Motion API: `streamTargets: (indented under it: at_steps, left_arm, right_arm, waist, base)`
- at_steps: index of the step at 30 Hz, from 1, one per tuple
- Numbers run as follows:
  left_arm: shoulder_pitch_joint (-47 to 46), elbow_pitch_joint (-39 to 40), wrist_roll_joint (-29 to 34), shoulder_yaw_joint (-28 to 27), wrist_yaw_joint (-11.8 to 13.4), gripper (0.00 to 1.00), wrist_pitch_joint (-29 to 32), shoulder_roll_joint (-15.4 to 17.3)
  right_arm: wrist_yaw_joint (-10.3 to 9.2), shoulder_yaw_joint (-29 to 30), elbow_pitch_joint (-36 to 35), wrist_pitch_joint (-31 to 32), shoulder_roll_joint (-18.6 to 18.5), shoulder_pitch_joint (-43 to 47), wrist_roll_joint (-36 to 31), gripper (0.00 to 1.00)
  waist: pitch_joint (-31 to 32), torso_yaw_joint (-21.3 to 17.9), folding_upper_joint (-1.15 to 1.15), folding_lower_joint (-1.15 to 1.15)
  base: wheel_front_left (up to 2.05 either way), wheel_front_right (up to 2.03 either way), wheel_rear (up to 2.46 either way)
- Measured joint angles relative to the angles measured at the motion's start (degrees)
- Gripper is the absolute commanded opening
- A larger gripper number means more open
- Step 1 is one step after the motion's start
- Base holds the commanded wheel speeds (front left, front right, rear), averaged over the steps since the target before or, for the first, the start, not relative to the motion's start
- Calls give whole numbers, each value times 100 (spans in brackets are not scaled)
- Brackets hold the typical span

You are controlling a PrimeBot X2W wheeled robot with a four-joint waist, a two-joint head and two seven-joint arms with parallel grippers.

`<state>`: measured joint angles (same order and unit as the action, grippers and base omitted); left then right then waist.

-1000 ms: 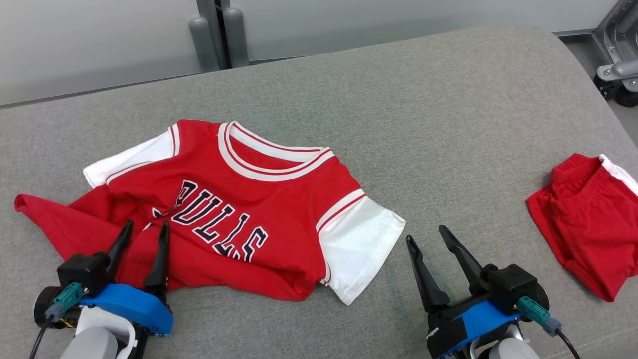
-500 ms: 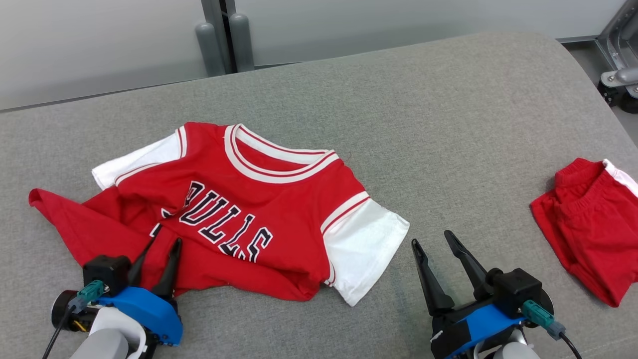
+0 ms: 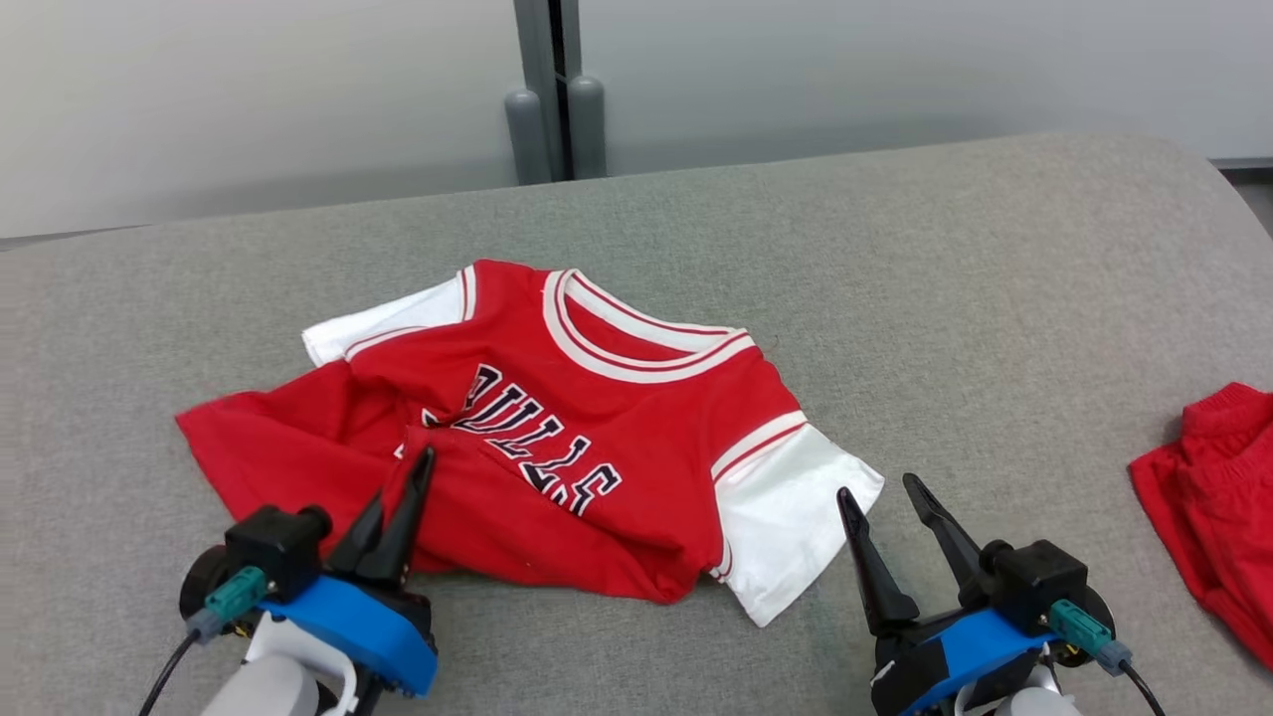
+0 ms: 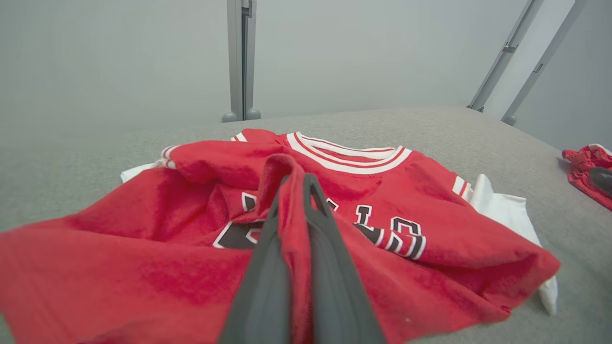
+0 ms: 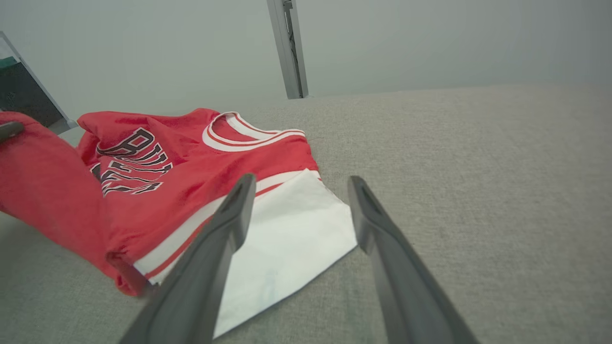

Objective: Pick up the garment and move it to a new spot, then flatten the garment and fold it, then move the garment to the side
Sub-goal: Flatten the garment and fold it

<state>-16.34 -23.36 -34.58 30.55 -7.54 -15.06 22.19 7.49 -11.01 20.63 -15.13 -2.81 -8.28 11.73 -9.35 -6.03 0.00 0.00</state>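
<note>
On the cushion [image 3: 995, 298] the jersey [image 3: 617, 438] lay crumpled, left of centre. Within the last second the left gripper [image 3: 423, 459] had been closed on a fold of its red front, and was about to open again. The right gripper [image 3: 877, 487] was held spread, empty, beside the sleeve [image 3: 796, 497].

Jersey [image 3: 656, 418] — lettering [image 3: 545, 455] half lost in fold

- Left claw [image 3: 423, 459], fingers pressed together, pinches a raised fold low on the red jersey [image 3: 617, 418].
- Right claw [image 3: 880, 487], fingers spread, stands just beside its white sleeve [image 3: 796, 517].
- A second red garment [image 3: 1213, 497] lies at the grey bench's [image 3: 995, 298] right edge.
</note>
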Motion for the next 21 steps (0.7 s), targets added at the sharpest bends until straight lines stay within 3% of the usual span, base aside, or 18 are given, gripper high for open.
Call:
streamTargets:
  at_steps: [4,8,9,10,11,15,21]
  left_arm:
    - [343,205,12,248,0,0,-1,7]
    - [630,144,-166,881,0,0,0,64]
    - [682,127,-297,1001,0,16,0,90]
    - [709,64,-453,1172,0,44,0,118]
    - [729,3,-579,1369,0,100,0,170]
    - [732,-168,-1110,1839,0,100,1,394]
    - [514,93,-1310,1024,0,100,0,560]
  right_arm:
    - [0,-13,101,0,2,-8,-1,100]
    - [0,-12,199,1,1,-29,1,100]
    - [0,-13,221,0,2,-27,2,100]
    - [0,-4,238,1,1,-28,3,100]
    - [0,2,247,0,0,-26,2,100]
    - [0,44,293,1,0,-27,2,100]
    - [0,44,296,0,0,-62,47,100]
  waist:
    - [151,182,0,-1]
    - [276,336,0,0]
    - [303,372,0,0]
    - [328,407,0,0]
    - [350,442,0,-1]
    - [374,562,0,0]
    - [298,714,0,0]
  base:
    - [0,0,0]
    - [0,0,0]
    - [0,0,0]
    - [0,0,0]
    - [0,0,0]
    - [0,0,0]
    - [0,0,0]
